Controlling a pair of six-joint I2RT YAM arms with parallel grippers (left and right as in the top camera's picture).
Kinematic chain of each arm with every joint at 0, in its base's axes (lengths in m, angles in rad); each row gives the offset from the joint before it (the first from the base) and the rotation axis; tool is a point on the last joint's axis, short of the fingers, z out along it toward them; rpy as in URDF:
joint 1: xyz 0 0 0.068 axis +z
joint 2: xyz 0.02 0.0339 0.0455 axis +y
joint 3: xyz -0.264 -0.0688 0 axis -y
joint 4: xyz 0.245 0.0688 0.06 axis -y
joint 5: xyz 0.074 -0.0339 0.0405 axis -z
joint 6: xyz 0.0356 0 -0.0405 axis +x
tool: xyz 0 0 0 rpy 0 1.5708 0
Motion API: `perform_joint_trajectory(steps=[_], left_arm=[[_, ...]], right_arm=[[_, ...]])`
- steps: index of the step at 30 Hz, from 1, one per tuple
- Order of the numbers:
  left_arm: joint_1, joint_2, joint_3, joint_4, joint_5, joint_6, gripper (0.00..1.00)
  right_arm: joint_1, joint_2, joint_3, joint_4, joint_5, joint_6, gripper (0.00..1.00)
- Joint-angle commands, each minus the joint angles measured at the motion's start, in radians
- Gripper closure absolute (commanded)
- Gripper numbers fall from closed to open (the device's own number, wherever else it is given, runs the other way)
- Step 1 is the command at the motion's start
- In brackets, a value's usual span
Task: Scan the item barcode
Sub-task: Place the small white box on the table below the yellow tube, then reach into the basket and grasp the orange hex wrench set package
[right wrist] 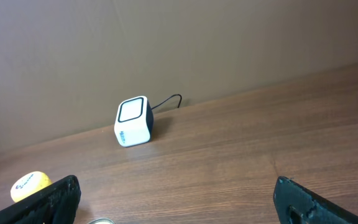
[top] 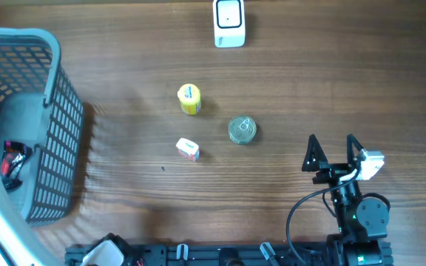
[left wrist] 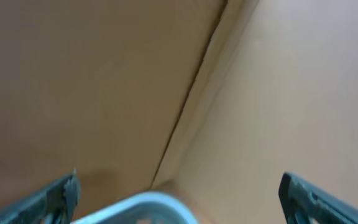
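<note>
Both hands spread, empty: right hand (top: 331, 142), left hand (left wrist: 179, 194). 3 items on bench (top: 324, 74) robot-side of barcode scanner (top: 229, 22): yellow bottle (top: 189, 99) nearest it, tin can (top: 242, 129), small carton (top: 188, 148) farthest.

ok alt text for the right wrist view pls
A white barcode scanner with a dark cable stands on a wooden table near a brown wall. The open right gripper frames the bottom corners, and a yellow item peeks in at lower left.

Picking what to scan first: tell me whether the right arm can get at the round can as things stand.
Probably yes: the right end effector stands open beside the can, with only bare table between them.
</note>
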Motion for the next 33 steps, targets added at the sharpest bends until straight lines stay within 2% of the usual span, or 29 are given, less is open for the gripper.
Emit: perform_joint_trajectory(steps=[1,3,4,6,9,13,16,19,20,22,24,27,33], left_arm=[[-0.058,-0.056,-0.023,-0.069,0.01,0.138,0.0],[-0.116,-0.105,-0.09,-0.06,0.009,0.33,0.0],[-0.135,-0.131,-0.132,-0.047,0.009,0.384,0.0],[-0.136,-0.187,-0.244,-0.003,-0.016,0.407,0.0],[-0.07,-0.153,-0.275,-0.011,-0.063,0.407,0.0],[0.063,-0.024,-0.275,-0.342,-0.07,0.396,0.0],[0.091,0.075,-0.275,-0.526,-0.066,0.397,0.0],[0.09,0.159,-0.275,-0.611,-0.069,0.551,0.0],[0.09,0.172,-0.275,-0.619,-0.08,0.586,0.0],[0.091,0.203,-0.275,-0.647,-0.116,0.728,0.0],[0.091,0.24,-0.275,-0.666,-0.198,0.939,0.0],[0.111,0.302,-0.275,-0.665,-0.24,1.033,0.0],[0.15,0.465,-0.275,-0.594,-0.23,1.052,0.0]], right_arm=[[0.005,-0.004,-0.001,0.003,-0.005,-0.018,0.0],[0.005,-0.004,-0.001,0.003,-0.005,-0.018,0.0],[0.005,-0.004,-0.001,0.003,-0.005,-0.017,0.0],[0.005,-0.004,-0.001,0.003,-0.005,-0.018,0.0],[0.005,-0.003,-0.001,0.003,-0.005,-0.017,0.0],[0.005,-0.003,-0.001,0.003,-0.005,-0.018,0.0],[0.005,-0.003,-0.001,0.003,-0.005,-0.018,0.0],[0.005,-0.003,-0.001,0.003,-0.005,-0.018,0.0],[0.005,-0.003,-0.001,0.003,-0.005,-0.017,0.0],[0.005,-0.003,-0.001,0.003,-0.005,-0.017,0.0],[0.005,-0.003,-0.001,0.003,-0.005,-0.017,0.0],[0.005,-0.003,-0.001,0.003,-0.005,-0.017,0.0],[0.005,-0.003,-0.001,0.003,-0.005,-0.018,0.0]])
